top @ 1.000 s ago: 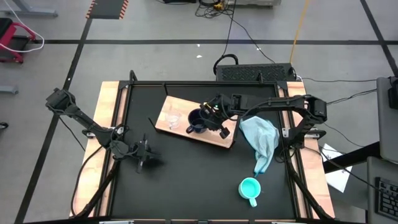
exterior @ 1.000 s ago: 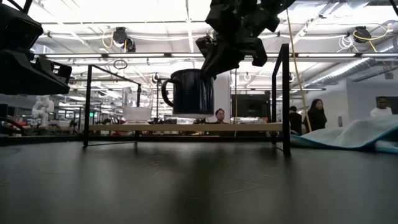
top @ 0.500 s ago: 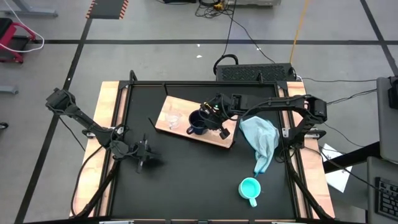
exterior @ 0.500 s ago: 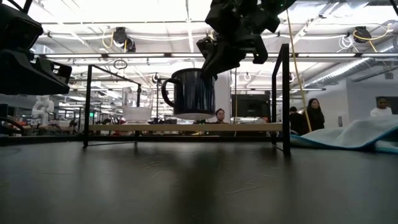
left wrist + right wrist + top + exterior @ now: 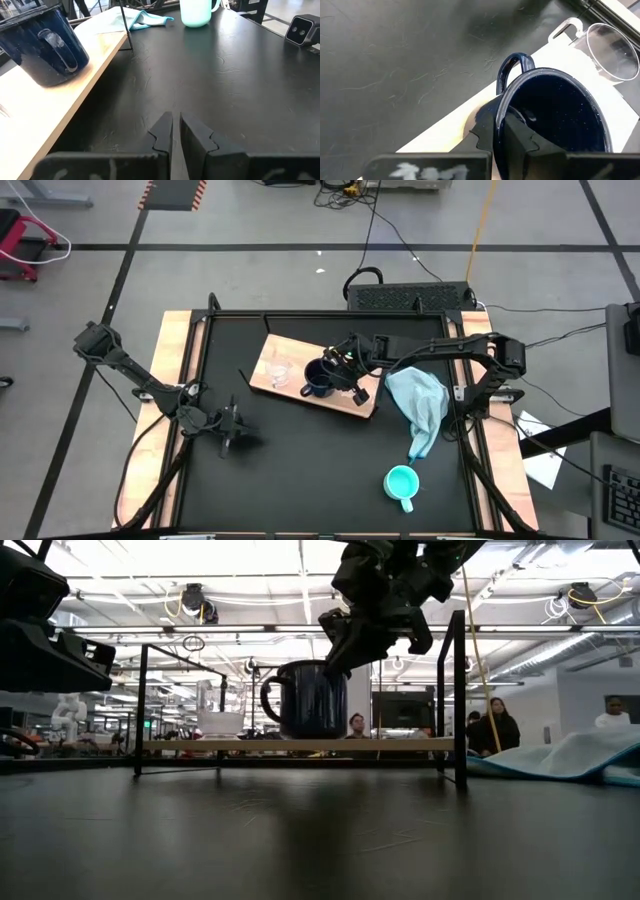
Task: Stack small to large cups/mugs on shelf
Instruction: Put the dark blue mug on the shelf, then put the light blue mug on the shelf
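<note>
The dark blue-black handled mug (image 5: 318,377) stands on the light-brown wooden board (image 5: 352,400), with the clear glass cup (image 5: 279,372) to its left on the same board. My right gripper (image 5: 343,372) is shut on the mug's rim, seen from above in the right wrist view (image 5: 501,125). The turquoise mug (image 5: 401,482) stands on the black tabletop toward the near right. My left gripper (image 5: 232,438) is shut and empty over the tabletop at the near left; it also shows in the left wrist view (image 5: 175,122). My right gripper pinches the mug's rim (image 5: 501,114) with one finger inside the mug and one outside, a little way round from the handle (image 5: 515,62). The fingers come from above, slanting in from the table's right. The mug is upright, its base at the board (image 5: 400,744).
A pale blue cloth (image 5: 420,402) lies crumpled right of the board, reaching toward the turquoise mug. The board stands raised on thin black legs (image 5: 460,690). People show in the room behind the table (image 5: 495,725).
My right gripper has come down with the dark mug. The mug hung a little above the board before; its base now meets the board, and it stands upright. The gripper stays shut on the rim.
</note>
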### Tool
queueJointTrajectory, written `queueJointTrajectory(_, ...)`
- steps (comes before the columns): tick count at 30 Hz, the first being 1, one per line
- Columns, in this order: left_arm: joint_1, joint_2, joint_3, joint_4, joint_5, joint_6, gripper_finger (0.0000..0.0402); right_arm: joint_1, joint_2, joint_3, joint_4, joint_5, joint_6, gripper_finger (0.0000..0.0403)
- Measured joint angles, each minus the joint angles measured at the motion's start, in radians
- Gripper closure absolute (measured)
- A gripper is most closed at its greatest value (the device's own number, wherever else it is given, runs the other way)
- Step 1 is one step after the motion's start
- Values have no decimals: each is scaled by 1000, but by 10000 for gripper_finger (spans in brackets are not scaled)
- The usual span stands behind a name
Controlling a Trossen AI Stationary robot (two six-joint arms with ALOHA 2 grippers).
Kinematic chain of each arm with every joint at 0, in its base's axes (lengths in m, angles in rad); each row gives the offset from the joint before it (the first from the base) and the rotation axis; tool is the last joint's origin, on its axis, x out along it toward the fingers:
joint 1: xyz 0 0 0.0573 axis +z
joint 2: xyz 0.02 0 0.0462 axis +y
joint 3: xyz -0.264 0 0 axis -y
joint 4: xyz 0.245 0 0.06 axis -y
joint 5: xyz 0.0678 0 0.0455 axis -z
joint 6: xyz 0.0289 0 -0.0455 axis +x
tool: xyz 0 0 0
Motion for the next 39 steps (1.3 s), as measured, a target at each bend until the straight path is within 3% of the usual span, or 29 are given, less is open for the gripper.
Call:
queueJointTrajectory(19,0,0,0,0,20,-8,364,16,-1,0,-25,0,45,385)
queueJointTrajectory(39,0,0,0,0,20,-11,364,44,-44,-1,24,0,88,300)
